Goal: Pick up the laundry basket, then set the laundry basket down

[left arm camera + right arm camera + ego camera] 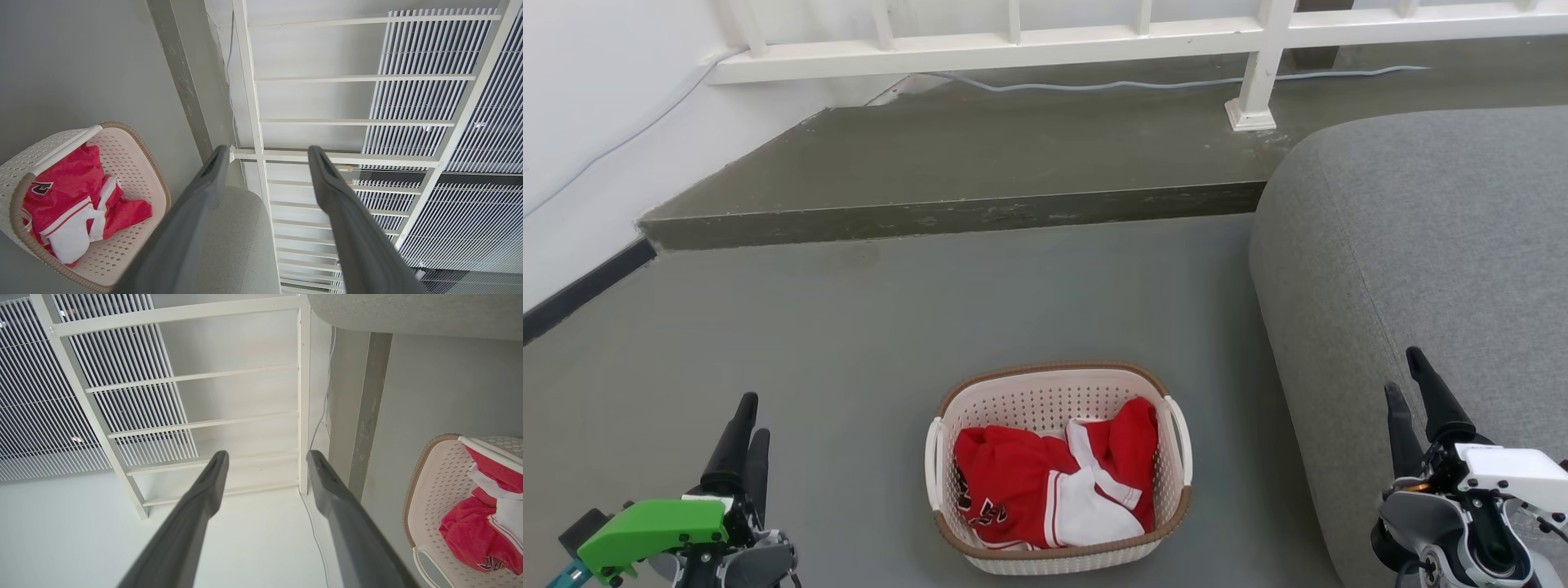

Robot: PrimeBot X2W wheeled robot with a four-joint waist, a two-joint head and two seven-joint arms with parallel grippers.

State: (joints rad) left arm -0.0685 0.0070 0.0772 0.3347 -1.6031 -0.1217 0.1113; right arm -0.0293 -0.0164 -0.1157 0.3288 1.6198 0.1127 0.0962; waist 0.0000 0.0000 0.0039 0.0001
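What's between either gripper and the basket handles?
Nothing visible. The laundry basket sits on the floor between the left gripper and the right gripper, both open and apart from it. The sofa runs close along the basket's right side, so the right approach looks tighter.

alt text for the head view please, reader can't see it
A cream laundry basket with a brown rim sits on the floor, holding a red and white garment. The left gripper and right gripper hover on either side, not touching it; a grey sofa stands at the right.
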